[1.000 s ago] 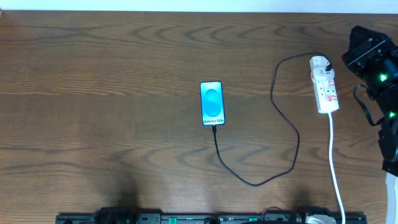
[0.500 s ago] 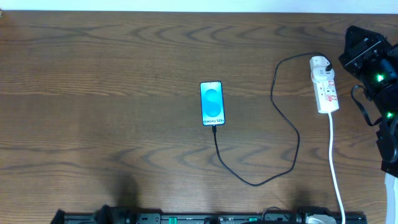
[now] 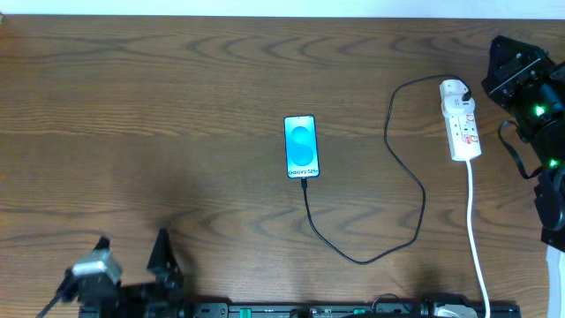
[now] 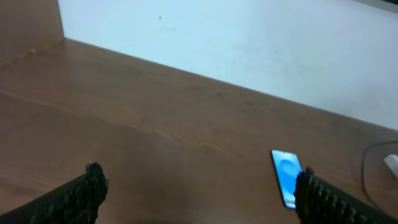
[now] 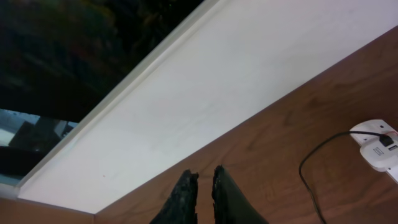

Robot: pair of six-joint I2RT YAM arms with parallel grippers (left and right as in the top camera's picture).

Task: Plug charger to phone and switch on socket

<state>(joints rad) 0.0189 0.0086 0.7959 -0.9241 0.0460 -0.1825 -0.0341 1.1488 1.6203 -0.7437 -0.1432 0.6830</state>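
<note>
The phone (image 3: 300, 147) lies face up mid-table with its blue screen lit; it also shows in the left wrist view (image 4: 286, 177). The black charger cable (image 3: 415, 190) runs from the phone's near edge, where its tip touches, in a loop to the white plug head (image 3: 454, 89). The plug head sits in the far end of the white socket strip (image 3: 464, 131). My left gripper (image 3: 132, 249) is open and empty at the near left table edge (image 4: 200, 183). My right gripper (image 5: 203, 179) is shut and empty, held above the table to the right of the strip; the strip (image 5: 380, 154) and plug head (image 5: 372, 132) show at the right.
The strip's white cord (image 3: 475, 234) runs toward the near edge at the right. My right arm (image 3: 523, 84) stands just right of the strip. A white wall (image 4: 249, 43) borders the far side of the table. A black rail (image 3: 335, 310) lines the near edge.
My left arm has come into the overhead view at the near left corner. My right arm shifted slightly left a second ago, then held still. Phone, cable and strip have not moved.
</note>
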